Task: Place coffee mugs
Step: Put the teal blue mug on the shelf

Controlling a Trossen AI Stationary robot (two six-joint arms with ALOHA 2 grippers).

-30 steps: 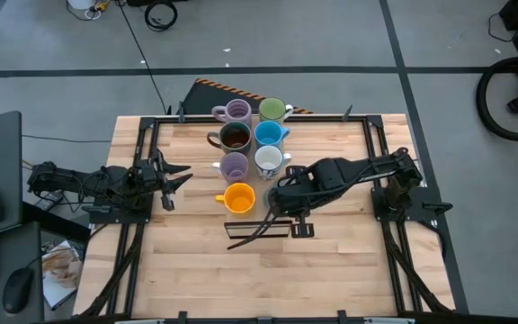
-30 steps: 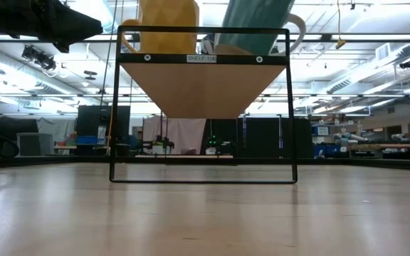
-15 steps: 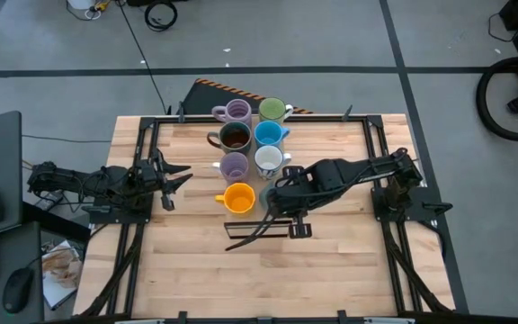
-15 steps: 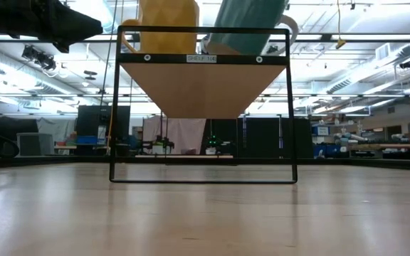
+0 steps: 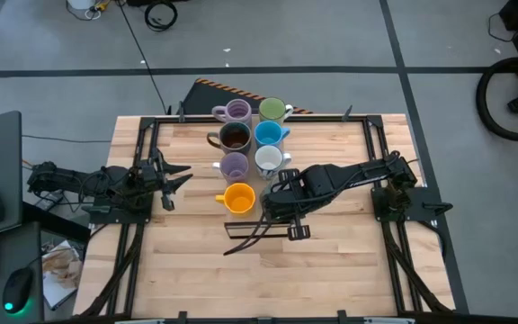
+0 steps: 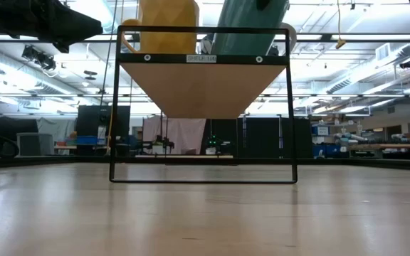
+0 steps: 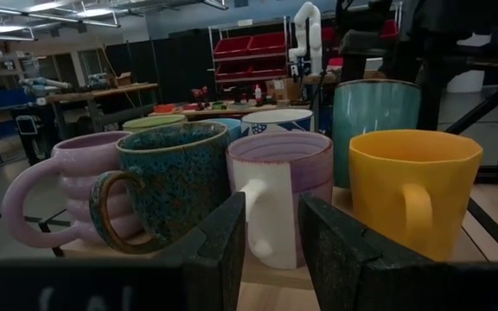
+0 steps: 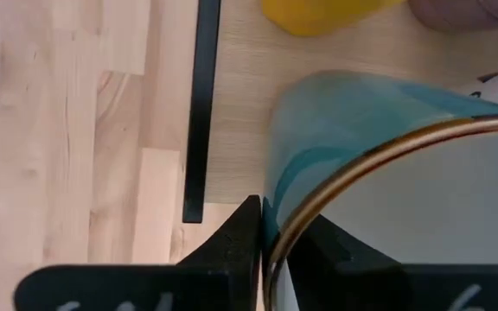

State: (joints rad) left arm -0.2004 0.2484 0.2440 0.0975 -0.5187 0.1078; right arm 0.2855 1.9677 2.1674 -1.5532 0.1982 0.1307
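Note:
Seven mugs stand in two rows on a raised wooden shelf [image 6: 205, 85]: two lilac [image 5: 233, 166], dark brown [image 5: 234, 137], green [image 5: 272, 110], blue [image 5: 268, 134], white [image 5: 268, 160] and orange [image 5: 238, 198]. A teal mug [image 8: 344, 130] with a brown rim and white inside is tilted beside the orange mug [image 6: 168, 18], at the shelf's near end. My right gripper [image 5: 275, 196] is shut on it and covers it from above. My left gripper [image 5: 176, 174] waits open at the table's left, facing the mugs [image 7: 279, 194]. My right gripper holds the teal mug by its rim [image 8: 271, 246], one finger inside and one finger [image 8: 236, 238] outside the wall. It comes from above, slanting from the table's right. The mug [image 6: 248, 25] leans over the shelf; I cannot tell whether its base touches the shelf.
The shelf's black wire frame [image 6: 290, 107] lifts it above the table, and one bar [image 8: 201, 104] runs along its near edge beside the teal mug. Bare wooden table [image 5: 331, 270] lies near and to both sides. Black rails [image 5: 380, 153] run along the table's sides.
My right gripper has shifted slightly toward the table's left and near edge, carrying the teal mug closer to the orange one. In the low view the mug has moved left and its pale handle has slipped mostly behind the frame post.

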